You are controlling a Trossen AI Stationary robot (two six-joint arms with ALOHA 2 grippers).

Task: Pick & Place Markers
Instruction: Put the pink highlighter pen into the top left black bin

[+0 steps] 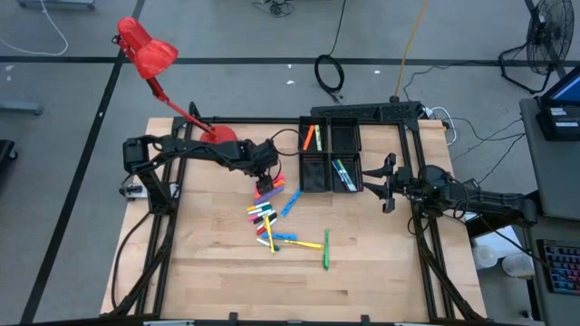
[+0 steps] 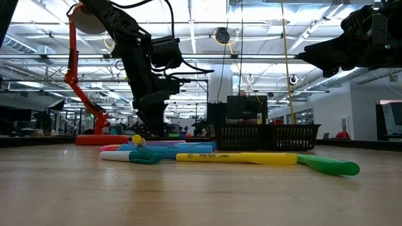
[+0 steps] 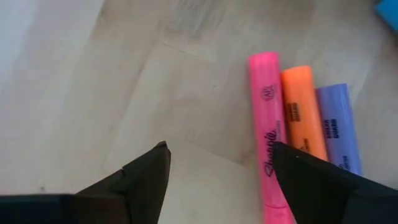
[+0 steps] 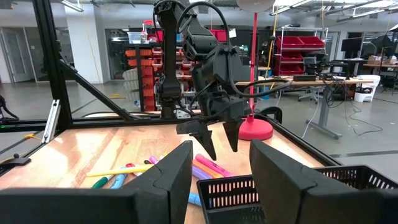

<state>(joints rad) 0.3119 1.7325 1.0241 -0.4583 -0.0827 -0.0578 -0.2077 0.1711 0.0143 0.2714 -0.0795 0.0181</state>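
Several markers (image 1: 270,215) lie loose in a pile on the wooden table, near its middle. A pink (image 3: 266,124), an orange (image 3: 301,112) and a purple marker (image 3: 336,121) lie side by side at the pile's far end. My left gripper (image 3: 221,149) hangs open just above them, pointing steeply down, with bare table between its fingers and the pink marker beside one fingertip. The right wrist view shows this gripper (image 4: 217,140) clear of the markers. The black tray (image 1: 331,156) holds a few markers (image 1: 311,138). My right gripper (image 1: 385,186) waits open beside the tray, at its right.
A red desk lamp (image 1: 145,50) stands with its base (image 1: 217,136) at the table's far left, close behind my left arm. A yellow marker (image 1: 304,243) and a green marker (image 1: 326,249) lie apart at the near side of the pile. Black frame rails (image 1: 408,136) edge the table.
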